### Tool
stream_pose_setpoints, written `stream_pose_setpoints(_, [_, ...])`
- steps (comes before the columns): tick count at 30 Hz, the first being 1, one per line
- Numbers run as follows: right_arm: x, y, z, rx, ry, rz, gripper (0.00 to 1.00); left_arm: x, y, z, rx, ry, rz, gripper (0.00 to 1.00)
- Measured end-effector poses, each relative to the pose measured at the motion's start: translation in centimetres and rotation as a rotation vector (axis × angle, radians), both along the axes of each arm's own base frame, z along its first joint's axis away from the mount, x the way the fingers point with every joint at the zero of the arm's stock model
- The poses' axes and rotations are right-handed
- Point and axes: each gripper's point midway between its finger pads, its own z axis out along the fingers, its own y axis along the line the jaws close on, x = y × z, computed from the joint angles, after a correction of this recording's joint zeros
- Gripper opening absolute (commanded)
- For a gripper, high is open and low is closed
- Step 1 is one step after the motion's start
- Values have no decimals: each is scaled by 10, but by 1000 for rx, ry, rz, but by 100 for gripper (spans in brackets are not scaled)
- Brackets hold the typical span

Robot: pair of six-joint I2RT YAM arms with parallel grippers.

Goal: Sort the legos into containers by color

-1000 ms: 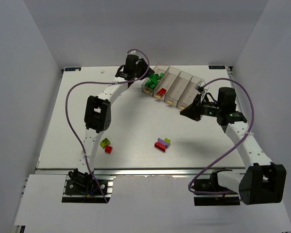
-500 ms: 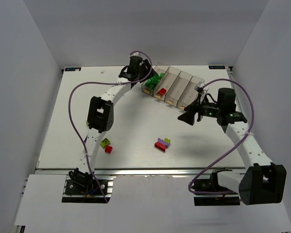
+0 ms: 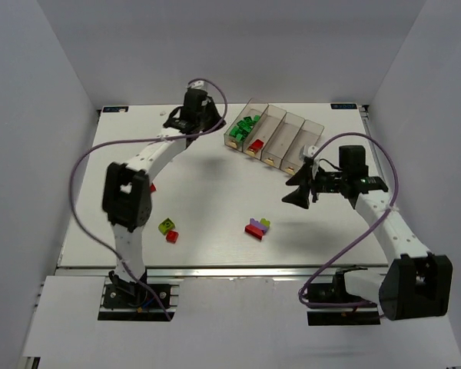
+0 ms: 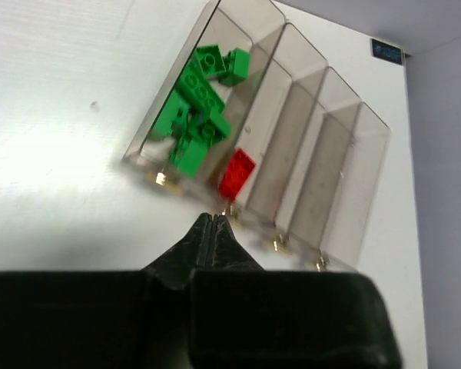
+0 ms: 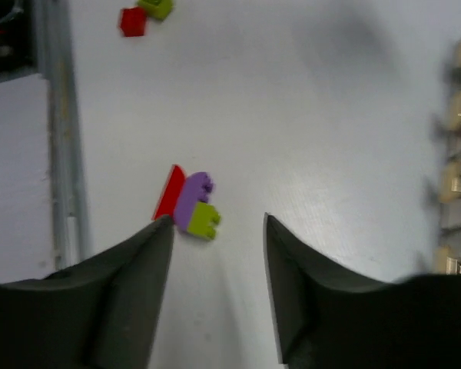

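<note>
While the left end effector (image 4: 213, 221) is pinched shut and empty near the row of four clear plastic bins (image 4: 346, 169), green studded bricks (image 4: 200, 108) lie in the end bin and one red brick (image 4: 237, 173) in the next. The right end effector (image 5: 215, 231) gapes wide, empty, above a touching red-purple-yellow-green brick cluster (image 5: 188, 201) on the white tabletop (image 5: 330, 115). Loose red and yellow-green bricks (image 5: 144, 14) lie well apart from it.

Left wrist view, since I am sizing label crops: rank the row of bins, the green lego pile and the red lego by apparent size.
1. row of clear bins
2. green lego pile
3. red lego
All sit similarly far from the camera, so the ranking looks safe.
</note>
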Motion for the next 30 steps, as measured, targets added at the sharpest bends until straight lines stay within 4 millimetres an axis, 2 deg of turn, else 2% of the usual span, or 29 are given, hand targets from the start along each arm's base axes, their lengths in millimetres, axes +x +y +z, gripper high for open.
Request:
stream_pose_setpoints(1, [-5, 5, -4, -13, -7, 62, 46, -18, 11, 15, 3, -19, -1, 1])
stream_pose_setpoints(3, [-16, 16, -13, -40, -43, 201, 45, -58, 37, 50, 5, -74, 3, 25])
stream_pose_setpoints(5, [-34, 23, -26, -64, -60, 315, 54, -96, 61, 80, -1, -136, 16, 45])
stream_pose_setpoints(7, [-52, 29, -37, -90, -68, 409, 59, -129, 85, 105, -6, -190, 51, 56])
stream_pose_setpoints(8, [-60, 33, -41, -104, -85, 455, 62, -143, 96, 111, -10, -206, 72, 60])
stream_pose_setpoints(9, [-67, 37, -44, -119, -103, 498, 74, -160, 108, 112, -7, -208, 93, 62])
stream_pose_setpoints(11, [-80, 43, -50, -141, -139, 570, 85, -185, 128, 105, 2, -189, 132, 63])
stream_pose_setpoints(14, [-97, 52, -65, -198, -190, 669, 86, -219, 156, 57, 42, -60, 197, 67])
stream_pose_setpoints(15, [-101, 55, -69, -222, -204, 693, 86, -240, 172, 12, 82, 67, 239, 67])
stream_pose_setpoints(16, [-103, 58, -70, -230, -215, 708, 86, -257, 180, -17, 111, 153, 254, 68])
stream_pose_setpoints(17, [-104, 61, -70, -230, -209, 705, 86, -266, 183, -30, 129, 197, 257, 69])
stream_pose_setpoints(18, [-102, 62, -69, -231, -199, 692, 85, -286, 190, -58, 175, 294, 256, 70])
stream_pose_setpoints(19, [-98, 64, -68, -235, -196, 668, 81, -297, 194, -72, 210, 354, 250, 71])
stream_pose_setpoints(20, [-92, 64, -68, -251, -193, 635, 72, -305, 198, -83, 253, 403, 238, 71])
stream_pose_setpoints(21, [-76, 62, -64, -284, -212, 555, 71, -308, 202, -88, 288, 422, 228, 71])
stream_pose_setpoints(22, [-68, 57, -65, -295, -243, 537, 70, -308, 202, -87, 292, 420, 224, 71])
stream_pose_setpoints(24, [-57, 31, -80, -358, -296, 514, 71, -307, 199, -86, 278, 416, 214, 72])
stream_pose_setpoints(25, [-55, 21, -86, -384, -299, 510, 72, -306, 197, -85, 271, 414, 209, 72])
stream_pose_setpoints(27, [-59, 5, -98, -430, -321, 560, 89, -306, 195, -84, 257, 408, 208, 72])
stream_pose_setpoints(30, [-67, 4, -102, -437, -350, 631, 89, -306, 192, -85, 230, 401, 205, 73])
